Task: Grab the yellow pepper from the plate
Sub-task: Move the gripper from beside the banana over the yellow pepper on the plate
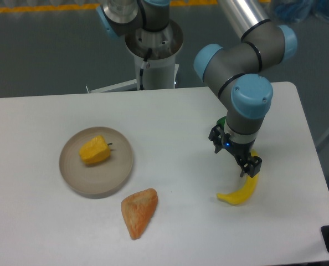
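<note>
Though lumpy, yellow pepper (94,151) on smooth round plate (78,180)

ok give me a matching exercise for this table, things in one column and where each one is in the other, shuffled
Things:
1. pepper
2. banana
3. orange wedge
4. gripper

Places:
A. on the table, just below the plate
B. on the plate
C. right side, just above the banana
D. on the table, near the right edge

Pairs: 1-B, 2-D, 3-A, 4-C

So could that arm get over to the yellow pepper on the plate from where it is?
Probably yes. The yellow pepper lies uncovered on the plate, and bare table separates it from the gripper above the banana.
</note>
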